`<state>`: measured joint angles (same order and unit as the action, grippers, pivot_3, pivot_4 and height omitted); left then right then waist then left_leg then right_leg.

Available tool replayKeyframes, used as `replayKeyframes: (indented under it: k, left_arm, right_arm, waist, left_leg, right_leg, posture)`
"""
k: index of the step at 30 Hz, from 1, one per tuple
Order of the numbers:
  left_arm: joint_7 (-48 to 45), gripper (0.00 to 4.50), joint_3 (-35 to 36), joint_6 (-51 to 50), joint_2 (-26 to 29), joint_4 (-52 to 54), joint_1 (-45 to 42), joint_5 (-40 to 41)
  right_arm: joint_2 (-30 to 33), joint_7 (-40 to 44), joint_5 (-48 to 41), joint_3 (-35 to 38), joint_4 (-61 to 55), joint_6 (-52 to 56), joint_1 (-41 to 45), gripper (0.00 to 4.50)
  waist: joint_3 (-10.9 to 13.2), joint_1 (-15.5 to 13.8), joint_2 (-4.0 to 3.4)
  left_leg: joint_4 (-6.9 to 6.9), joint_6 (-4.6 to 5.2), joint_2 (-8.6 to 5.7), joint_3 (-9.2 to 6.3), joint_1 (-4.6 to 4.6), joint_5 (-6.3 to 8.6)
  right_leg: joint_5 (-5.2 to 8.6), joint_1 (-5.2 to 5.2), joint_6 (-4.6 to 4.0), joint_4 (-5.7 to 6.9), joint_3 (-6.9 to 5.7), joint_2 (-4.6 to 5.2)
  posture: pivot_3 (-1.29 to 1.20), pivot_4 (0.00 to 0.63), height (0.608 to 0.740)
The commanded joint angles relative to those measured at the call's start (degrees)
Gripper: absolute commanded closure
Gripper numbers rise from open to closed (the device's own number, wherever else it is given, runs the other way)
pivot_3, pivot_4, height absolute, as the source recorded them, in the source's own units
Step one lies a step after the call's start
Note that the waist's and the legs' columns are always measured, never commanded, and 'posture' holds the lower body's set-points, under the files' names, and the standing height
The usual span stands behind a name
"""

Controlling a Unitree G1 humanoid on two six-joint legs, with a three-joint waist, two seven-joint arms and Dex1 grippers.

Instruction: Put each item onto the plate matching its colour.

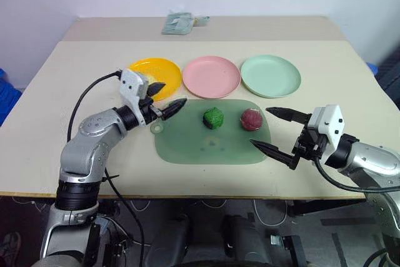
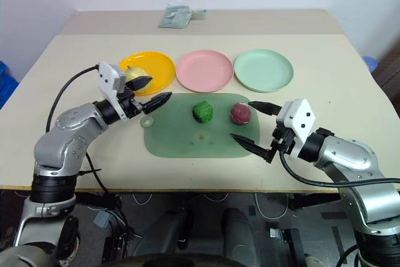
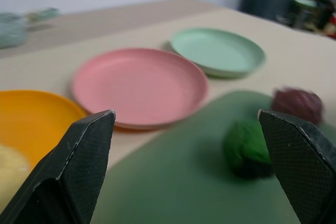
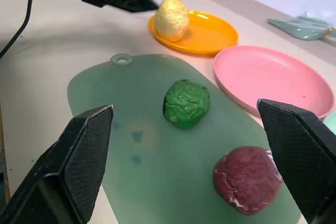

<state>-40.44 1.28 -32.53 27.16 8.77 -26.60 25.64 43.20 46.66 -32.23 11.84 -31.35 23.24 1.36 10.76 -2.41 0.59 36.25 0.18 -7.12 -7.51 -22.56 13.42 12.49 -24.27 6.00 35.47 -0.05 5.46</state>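
Note:
The pale yellow pear-shaped item [image 4: 170, 18] rests on the near edge of the orange-yellow plate [image 1: 156, 70]. My left gripper [image 1: 171, 95] stands open and empty just beside it, over the mat's left corner. Both the pink plate [image 1: 211, 77] and the mint green plate [image 1: 270, 75] carry nothing. On the translucent green mat [image 1: 206, 145] lie the dark green item [image 1: 214, 117] and the dark red item [image 1: 252, 119], a little apart. My right gripper [image 1: 261, 127] is open at the mat's right edge, its fingers [image 1: 282, 114] bracketing the space just right of the red item without touching it.
A pale green packet [image 1: 178, 23] lies at the back of the table. A black cable [image 1: 84, 101] loops over the table beside my left arm. The table's front edge [image 1: 187, 196] runs close below the mat.

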Motion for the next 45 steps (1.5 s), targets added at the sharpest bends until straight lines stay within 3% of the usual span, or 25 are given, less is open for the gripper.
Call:
replayKeyframes:
  k: [1, 8, 12, 18, 29, 37, 40, 43, 45]
  left_arm:
    - [-5.2, 0.04, -4.2, 3.2, 0.8, -3.4, -4.1, -2.2]
    - [-11.8, 0.04, -3.3, 7.9, 2.9, -6.7, -3.8, -2.1]
    - [-18.8, 0.04, 2.9, 21.9, 7.4, -7.0, 5.9, -2.1]
    - [-29.2, 0.04, 4.8, 25.0, 13.8, -7.8, 12.4, 0.8]
    - [-26.4, 0.04, 6.6, 23.1, 14.1, -0.7, 17.8, 2.2]
    - [-24.3, 0.04, 6.8, 21.0, 13.8, 3.1, 19.8, 3.4]
    - [-23.4, 0.00, 6.7, 20.5, 13.7, 4.0, 20.2, 3.4]
    - [-22.5, 0.00, 6.6, 20.1, 13.4, 4.8, 20.5, 3.5]
    - [-22.1, 0.00, 6.5, 20.1, 13.3, 5.2, 20.8, 3.6]
  right_arm:
    - [-0.5, -0.1, 0.2, 0.4, -0.9, -1.3, 0.3, 0.00]
    - [-1.6, -2.0, 4.0, -5.1, 0.7, -0.6, 4.4, 0.00]
    - [-7.1, -6.0, 9.0, -14.3, 8.5, 3.3, 15.3, 0.00]
    - [-14.1, -8.5, 13.8, -21.0, 19.1, 6.7, 25.9, 0.00]
    - [-17.3, -7.3, 16.6, -26.4, 25.4, 15.1, 32.1, 0.00]
    - [-19.2, -6.3, 18.8, -27.5, 31.3, 14.7, 34.1, 0.00]
    - [-19.9, -5.8, 19.2, -27.1, 32.5, 14.3, 34.7, 0.85]
    - [-20.2, -5.2, 18.8, -26.2, 32.3, 14.6, 34.9, 2.37]
    - [-19.9, -4.7, 18.2, -25.5, 31.2, 15.3, 34.8, 3.06]
  waist:
    - [0.0, 0.0, 0.00]
    - [0.0, 1.1, -0.01]
    - [0.0, 3.0, -0.03]
    - [0.0, 2.1, -0.04]
    - [0.0, 2.0, -0.05]
    - [0.0, 2.1, -0.05]
    - [0.0, 2.1, -0.05]
    - [0.0, 2.1, -0.06]
    - [0.0, 2.1, -0.05]
  left_leg:
    - [0.00, 0.00, -0.01, 0.00, 0.00, 0.00]
    - [-0.11, 0.00, 0.04, 0.01, 0.00, 0.00]
    - [-0.17, -0.01, 0.05, 0.04, 0.06, 0.00]
    - [-0.18, -0.01, 0.02, -0.02, -0.02, 0.00]
    - [-0.23, -0.01, 0.02, -0.02, -0.02, 0.00]
    - [-0.22, -0.01, 0.02, -0.01, -0.02, 0.01]
    - [-0.21, 0.00, 0.02, -0.01, -0.01, 0.00]
    - [-0.22, -0.01, 0.02, -0.01, -0.02, 0.00]
    - [-0.22, -0.01, 0.02, -0.01, -0.02, 0.01]
  right_leg:
    - [0.00, 0.00, 0.00, 0.00, 0.00, 0.01]
    - [0.00, -0.10, -0.01, 0.00, 0.03, -0.01]
    - [0.00, -0.10, -0.03, 0.00, 0.09, 0.00]
    - [0.00, -0.20, -0.09, 0.06, 0.09, 0.03]
    - [-0.02, -0.27, -0.11, 0.09, 0.07, 0.00]
    - [-0.02, -0.26, -0.10, 0.08, 0.06, -0.01]
    - [-0.02, -0.26, -0.10, 0.09, 0.05, -0.01]
    - [-0.02, -0.26, -0.10, 0.08, 0.05, -0.02]
    - [-0.02, -0.26, -0.10, 0.08, 0.05, -0.02]
  posture:
    - [0.00, 0.150, 0.740]
    - [0.00, 0.150, 0.740]
    - [0.00, 0.150, 0.740]
    - [0.00, 0.150, 0.740]
    - [0.00, 0.150, 0.740]
    - [0.00, 0.150, 0.740]
    - [0.00, 0.150, 0.740]
    - [0.00, 0.150, 0.740]
    - [0.00, 0.150, 0.740]
